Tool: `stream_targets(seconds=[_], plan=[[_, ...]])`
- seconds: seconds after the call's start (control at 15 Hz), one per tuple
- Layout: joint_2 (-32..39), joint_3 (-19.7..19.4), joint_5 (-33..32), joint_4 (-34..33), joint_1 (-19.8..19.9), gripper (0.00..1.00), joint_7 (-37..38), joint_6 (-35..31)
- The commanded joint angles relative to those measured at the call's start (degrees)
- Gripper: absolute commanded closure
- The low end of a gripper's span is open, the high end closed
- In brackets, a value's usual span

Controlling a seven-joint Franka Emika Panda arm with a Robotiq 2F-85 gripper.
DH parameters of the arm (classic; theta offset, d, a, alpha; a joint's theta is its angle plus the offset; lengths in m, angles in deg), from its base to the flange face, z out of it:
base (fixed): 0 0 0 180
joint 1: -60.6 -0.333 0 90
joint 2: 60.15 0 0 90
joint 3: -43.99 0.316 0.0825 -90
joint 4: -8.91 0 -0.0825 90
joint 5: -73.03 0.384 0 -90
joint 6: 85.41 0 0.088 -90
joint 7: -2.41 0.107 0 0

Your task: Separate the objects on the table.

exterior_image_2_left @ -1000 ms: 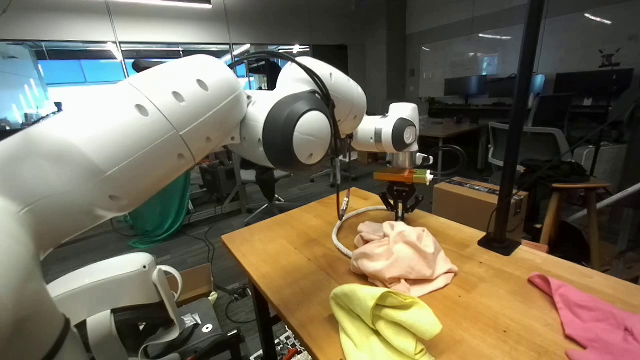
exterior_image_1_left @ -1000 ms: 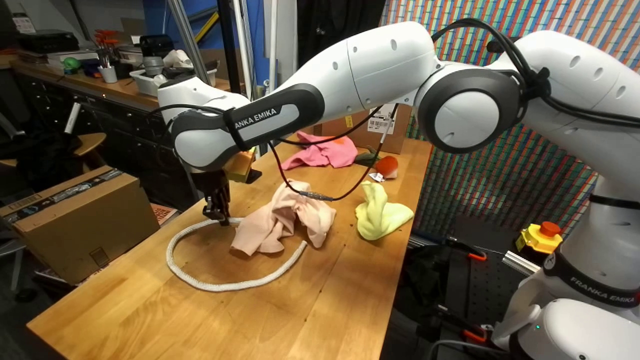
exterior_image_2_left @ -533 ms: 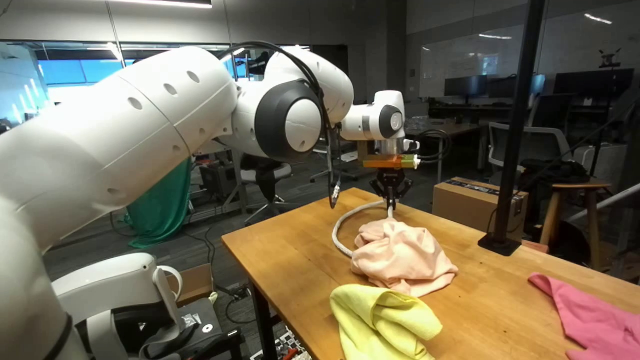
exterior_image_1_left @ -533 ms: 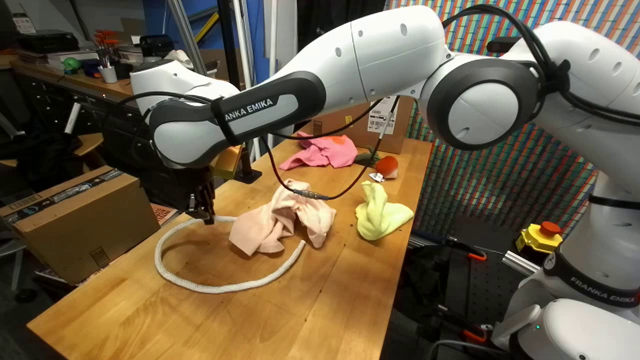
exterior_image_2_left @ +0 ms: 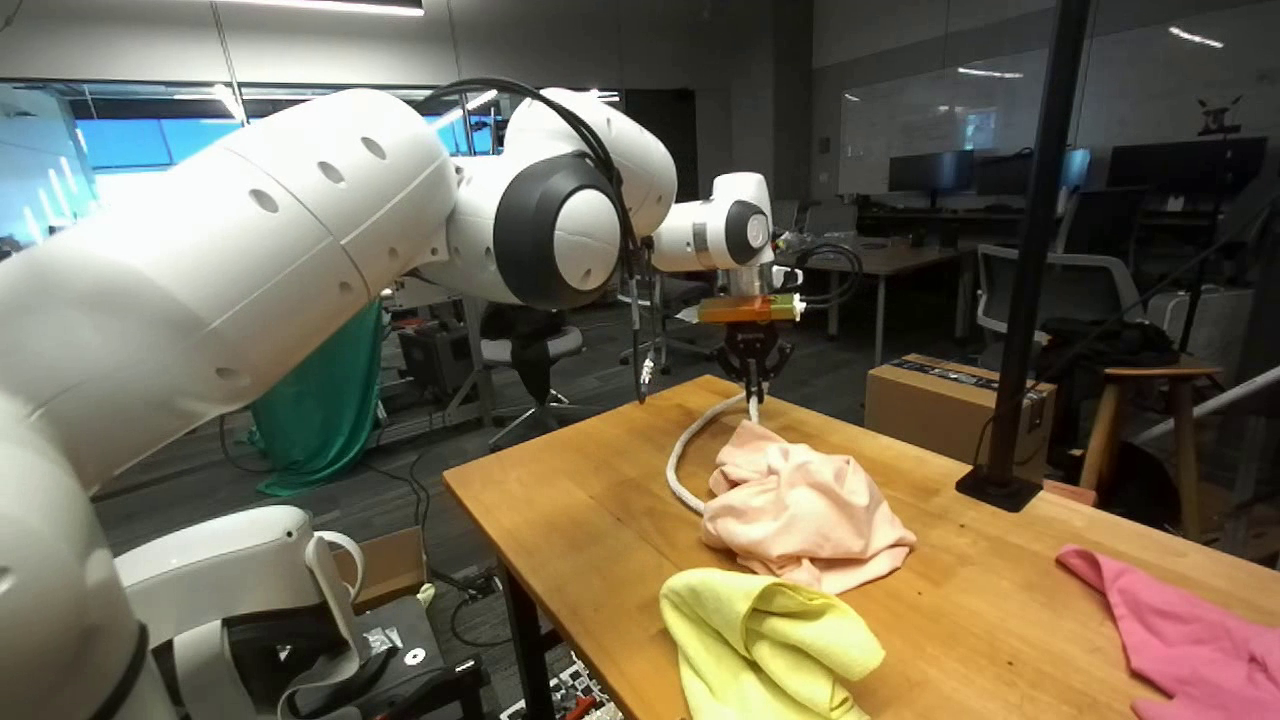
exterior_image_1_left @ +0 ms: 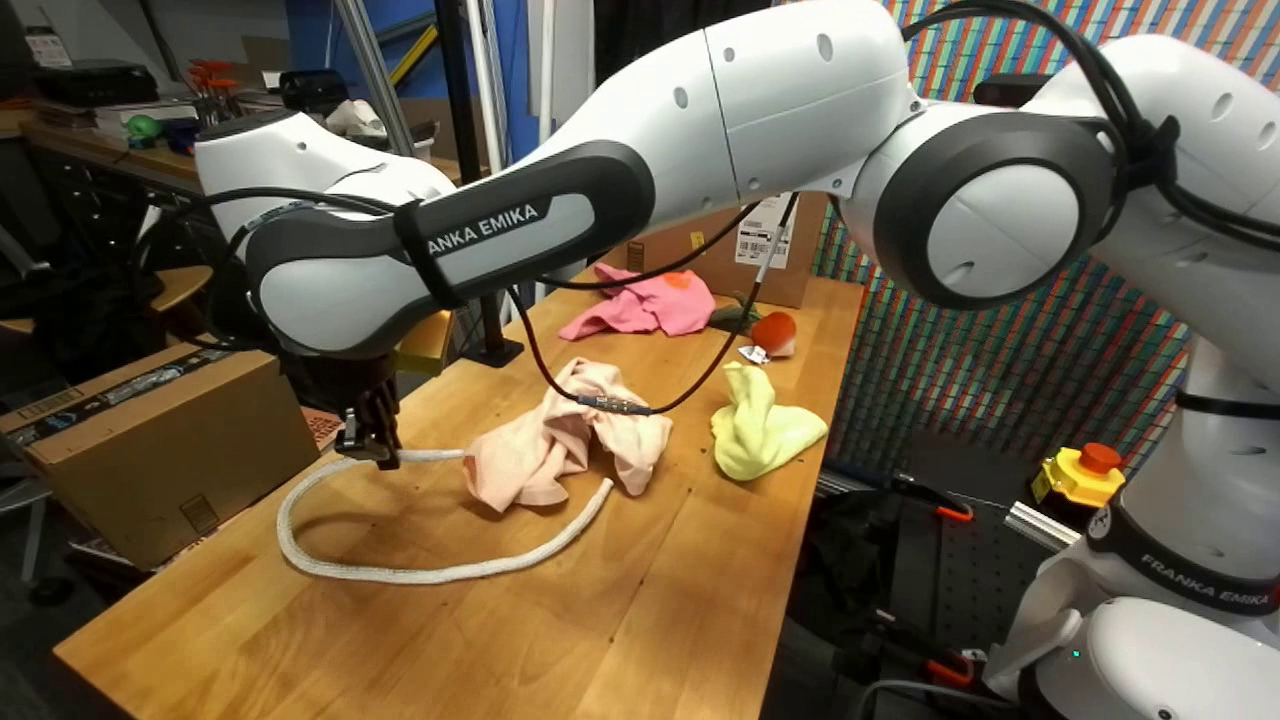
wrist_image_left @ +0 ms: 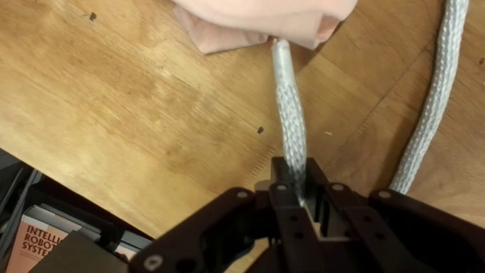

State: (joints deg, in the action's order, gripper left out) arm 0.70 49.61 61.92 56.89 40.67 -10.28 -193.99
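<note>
1. The tool (wrist_image_left: 296, 170) has its jaws closed around the white braided cord (wrist_image_left: 291, 110), close to one end, and appears to hold that stretch above the wooden surface (exterior_image_1_left: 420, 660), beside the peach cloth (exterior_image_1_left: 560, 430).
2. The rest of the cord bows away from the peach cloth and curves back, its other end lying just beside it.
3. In the wrist view the gripped end points at the peach cloth's edge; whether its tip is tucked under the fabric or only meets it is hard to tell.
4. The yellow-green cloth (exterior_image_1_left: 765, 438) lies near the peach cloth but apart from it; the pink cloth (exterior_image_1_left: 650, 303) lies farther off.
5. The step in hand, I judge, is parting the cord from the peach cloth, probably the last pair in need of it.
6. The next move calls for a steady pull away from the peach cloth, checking that no fabric follows, then lowering and releasing the cord.
</note>
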Motion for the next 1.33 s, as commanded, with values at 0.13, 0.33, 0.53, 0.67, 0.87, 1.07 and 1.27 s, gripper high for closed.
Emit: stream_targets(seconds=[0.13,0.33,0.53,0.67,0.87,1.07,1.27], plan=[[-1.70,0.09,-0.37,1.38,-2.31,0.86,0.67,-0.53],[-1.87,0.31,0.46,1.32,-2.97,0.84,1.86,0.89],[-2.14,0.29,1.60,1.10,-3.17,0.86,5.16,4.51],[-2.30,0.28,2.37,0.80,-3.05,0.86,7.57,8.63],[-2.32,0.84,4.48,-0.29,-2.36,0.85,10.45,16.74],[-1.81,1.41,7.53,-1.65,-1.41,0.86,11.79,23.25],[-1.18,1.68,11.00,-2.86,-0.40,0.85,12.81,27.47]])
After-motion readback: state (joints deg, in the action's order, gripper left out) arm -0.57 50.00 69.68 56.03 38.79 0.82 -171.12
